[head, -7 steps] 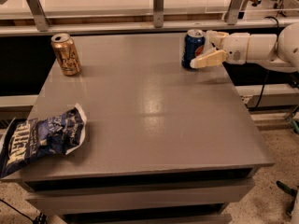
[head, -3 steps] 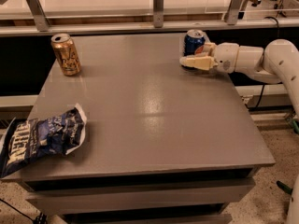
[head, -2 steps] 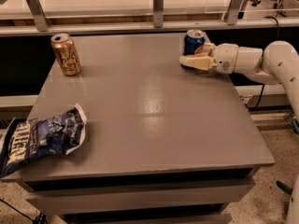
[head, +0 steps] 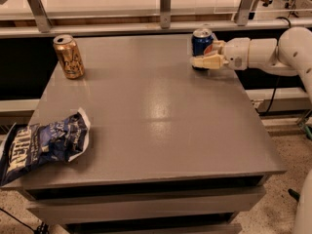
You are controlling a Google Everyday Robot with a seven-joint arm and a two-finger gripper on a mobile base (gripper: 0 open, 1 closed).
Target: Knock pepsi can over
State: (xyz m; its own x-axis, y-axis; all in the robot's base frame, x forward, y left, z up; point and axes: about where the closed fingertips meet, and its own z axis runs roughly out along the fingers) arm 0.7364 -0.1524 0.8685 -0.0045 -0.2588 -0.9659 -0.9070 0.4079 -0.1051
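The pepsi can (head: 201, 44), dark blue with a silver top, stands upright at the far right of the grey table (head: 156, 116). My gripper (head: 205, 54) reaches in from the right on a white arm (head: 265, 51) and is right against the can. It is closed on the can: one tan finger (head: 204, 61) lies across the front of the can's base, and the other shows at the can's right side. The fingers touch the can.
A gold can (head: 68, 56) stands upright at the far left of the table. A crumpled blue chip bag (head: 44, 145) lies on the near left edge. A railing with metal posts (head: 165, 6) runs behind the table.
The arm has dropped lower and the gripper has closed in on the can's base. Over the last second it has barely moved. The pepsi can still stands upright in the same place.
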